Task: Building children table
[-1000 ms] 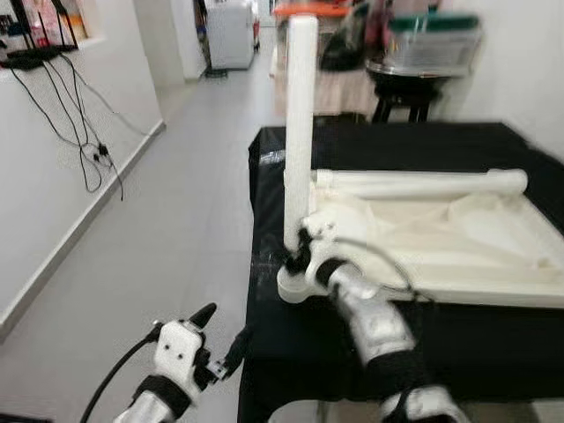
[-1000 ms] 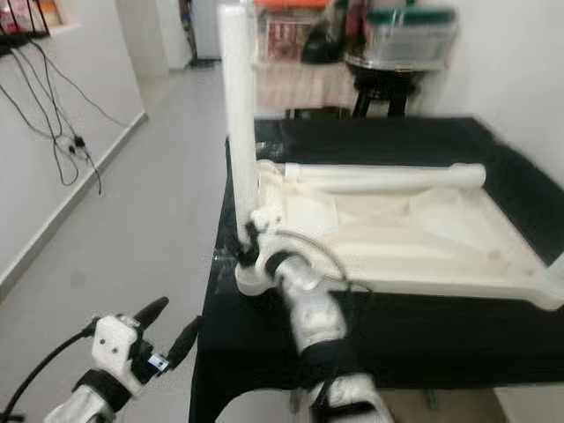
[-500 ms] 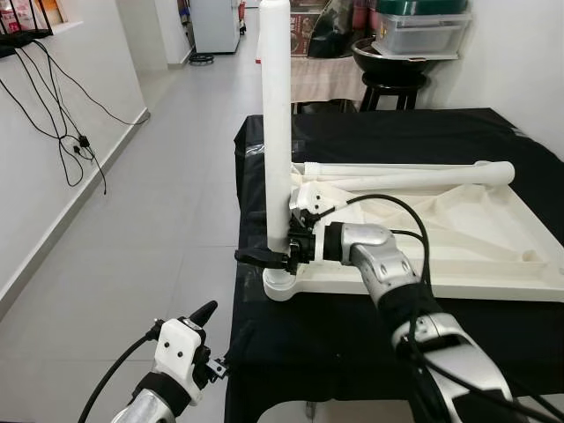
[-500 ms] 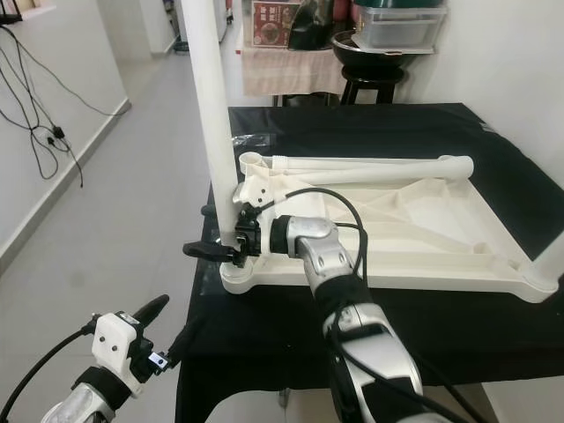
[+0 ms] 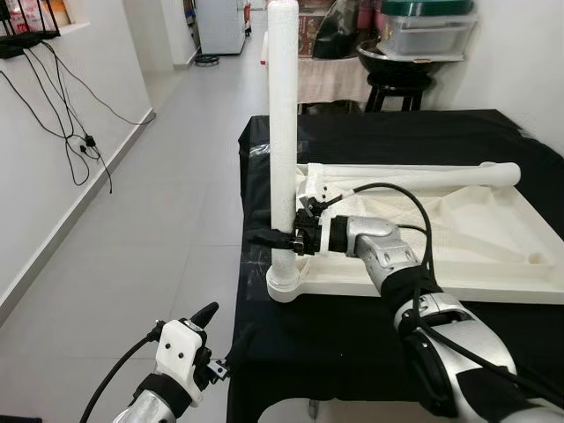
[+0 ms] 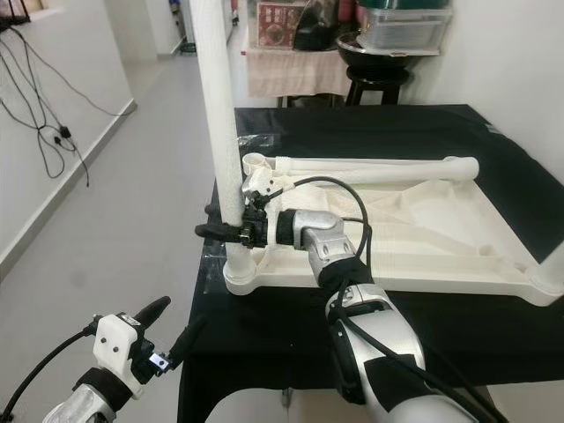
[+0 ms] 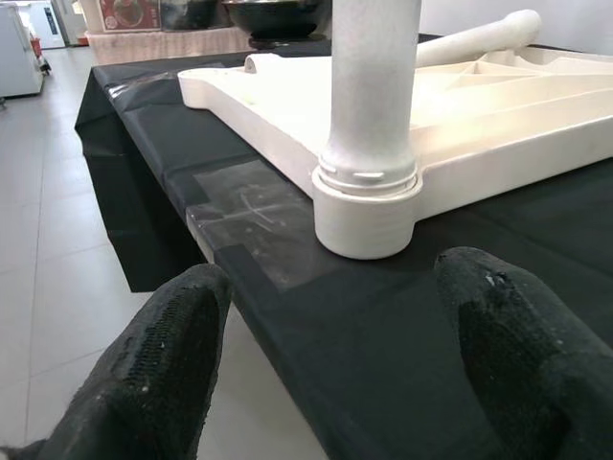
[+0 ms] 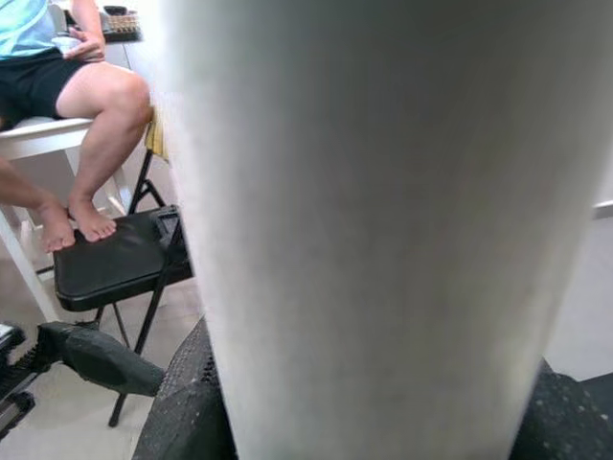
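A white children's table top (image 5: pixel 458 284) lies upside down on a black-covered table (image 5: pixel 352 339). One white leg (image 5: pixel 282 132) stands upright in the socket (image 7: pixel 366 206) at its near left corner. A second white leg (image 5: pixel 414 176) lies along the far edge. My right gripper (image 5: pixel 275 236) is shut on the upright leg, a little above the socket; its black pads (image 8: pixel 187 412) sit on both sides of the leg (image 8: pixel 383 220). My left gripper (image 5: pixel 222 328) hangs open just off the table's near left corner, its fingers (image 7: pixel 163 369) apart and facing the socket.
Open grey floor runs along the table's left side to a white wall with hanging cables (image 5: pixel 75 132). A black stool with a bowl and plastic boxes (image 5: pixel 414 40) stands behind the table. A person's bare legs (image 8: pixel 91 105) and a black folding chair (image 8: pixel 115 254) are nearby.
The view has steadied from a blur and shifted. My right gripper has slid a little higher up the upright leg from the socket. The left gripper has kept its place.
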`<state>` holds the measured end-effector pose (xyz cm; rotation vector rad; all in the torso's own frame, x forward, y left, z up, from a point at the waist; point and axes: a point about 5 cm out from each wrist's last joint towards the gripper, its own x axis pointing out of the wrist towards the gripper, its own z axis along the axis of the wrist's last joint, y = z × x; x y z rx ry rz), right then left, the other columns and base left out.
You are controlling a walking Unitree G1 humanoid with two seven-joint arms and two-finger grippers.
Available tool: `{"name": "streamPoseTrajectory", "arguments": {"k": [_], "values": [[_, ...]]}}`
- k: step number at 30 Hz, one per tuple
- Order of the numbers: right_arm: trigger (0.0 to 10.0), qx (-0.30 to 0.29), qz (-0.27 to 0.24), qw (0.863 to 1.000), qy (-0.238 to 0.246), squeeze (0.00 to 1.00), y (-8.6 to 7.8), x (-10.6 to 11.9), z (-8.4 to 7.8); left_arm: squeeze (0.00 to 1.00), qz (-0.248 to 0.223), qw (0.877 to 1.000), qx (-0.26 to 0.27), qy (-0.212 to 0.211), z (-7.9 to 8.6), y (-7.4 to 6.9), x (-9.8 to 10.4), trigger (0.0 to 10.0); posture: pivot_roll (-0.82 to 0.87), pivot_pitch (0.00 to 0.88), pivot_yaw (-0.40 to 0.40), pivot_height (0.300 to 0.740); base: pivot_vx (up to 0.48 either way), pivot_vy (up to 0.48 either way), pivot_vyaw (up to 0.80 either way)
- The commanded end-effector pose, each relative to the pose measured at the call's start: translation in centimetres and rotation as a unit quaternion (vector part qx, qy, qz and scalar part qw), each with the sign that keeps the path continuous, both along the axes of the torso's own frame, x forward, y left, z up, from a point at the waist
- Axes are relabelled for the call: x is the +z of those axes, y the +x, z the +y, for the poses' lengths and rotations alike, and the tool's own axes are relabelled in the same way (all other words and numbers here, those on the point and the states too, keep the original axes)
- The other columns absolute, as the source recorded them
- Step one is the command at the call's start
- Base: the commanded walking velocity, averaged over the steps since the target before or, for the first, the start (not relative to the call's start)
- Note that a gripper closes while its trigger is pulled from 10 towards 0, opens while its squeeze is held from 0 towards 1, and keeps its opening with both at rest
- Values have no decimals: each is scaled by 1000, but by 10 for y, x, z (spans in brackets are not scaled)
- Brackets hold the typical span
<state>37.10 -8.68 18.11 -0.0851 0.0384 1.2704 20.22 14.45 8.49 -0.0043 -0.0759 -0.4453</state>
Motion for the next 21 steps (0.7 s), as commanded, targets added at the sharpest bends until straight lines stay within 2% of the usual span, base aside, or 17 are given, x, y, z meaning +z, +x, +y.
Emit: {"name": "streamPoseTrajectory", "arguments": {"k": [1, 3, 5, 6, 7, 8, 9, 10, 11, 12, 15, 16, 18, 19, 21], "values": [[0, -63, 4, 998, -9, 0, 1, -13, -16, 0, 7, 1000, 0, 1, -1, -3, -2, 10000, 5, 0, -5, 740, 0, 0, 0], [0, -162, -3, 987, -18, 0, -2, -27, -28, 0, 7, 1000, 1, 0, 0, -4, -2, 10000, 1, 0, -16, 740, 0, 0, 0], [0, -162, -3, 987, -18, 0, -2, -27, -28, 0, 7, 1000, 1, 0, 0, -4, -2, 10000, 1, 0, -16, 740, 0, 0, 0], [0, -193, -6, 981, -22, 0, -3, -32, -31, 0, 7, 1000, 1, 0, 0, -4, -2, 10000, 1, 0, -16, 740, 0, 0, 0], [0, -340, -15, 940, -30, 0, -16, -45, -29, 0, 7, 1000, 1, 1, 2, -5, -2, 10000, -10, 0, -24, 740, 0, 0, 0], [0, -376, 0, 926, -25, 0, -48, -63, -7, 0, 8, 1000, 2, 2, 4, -5, -2, 10000, -13, 0, -13, 740, 0, 0, 0], [0, -376, 0, 926, -25, 0, -48, -63, -7, 0, 8, 1000, 2, 2, 4, -5, -2, 10000, -13, 0, -13, 740, 0, 0, 0], [0, -400, 12, 916, -13, 0, -73, -68, 5, 0, 8, 1000, 3, 3, 5, -5, -2, 10000, -13, 0, -13, 740, 0, 0, 0], [0, -417, 5, 909, -6, 0, -76, -66, 3, 0, 9, 1000, 1, 6, 5, -4, -2, 10000, -28, 0, 0, 740, 0, 0, 0], [0, -406, -2, 914, -2, 0, -72, -64, 3, 0, 9, 1000, 1, 8, 4, -3, -2, 10000, -28, 0, 0, 740, 0, 0, 0], [0, -416, -16, 909, -3, 0, -63, -60, -5, 0, 9, 1000, 0, 11, 3, -2, -2, 10000, -28, 0, 0, 740, 0, 0, 0], [0, -409, -22, 912, -4, 0, -54, -56, -4, 0, 10, 1000, -2, 8, 4, -2, -2, 10000, -21, 0, -11, 740, 0, 0, 0], [0, -407, -26, 913, -5, 0, -48, -53, -3, 0, 10, 1000, -3, 6, 4, -2, -2, 10000, -21, 0, -11, 740, 0, 0, 0], [10000, -395, -20, 918, -6, 0, -43, -51, 0, 0, 9, 1000, -1, 6, 4, -2, -2, 10000, -15, 0, -13, 740, 0, 0, 0], [10000, -386, -14, 922, -7, 0, -39, -50, 2, 0, 8, 1000, 0, 6, 4, -2, -2, 10000, -15, 0, -13, 740, 0, 0, 0]]}}
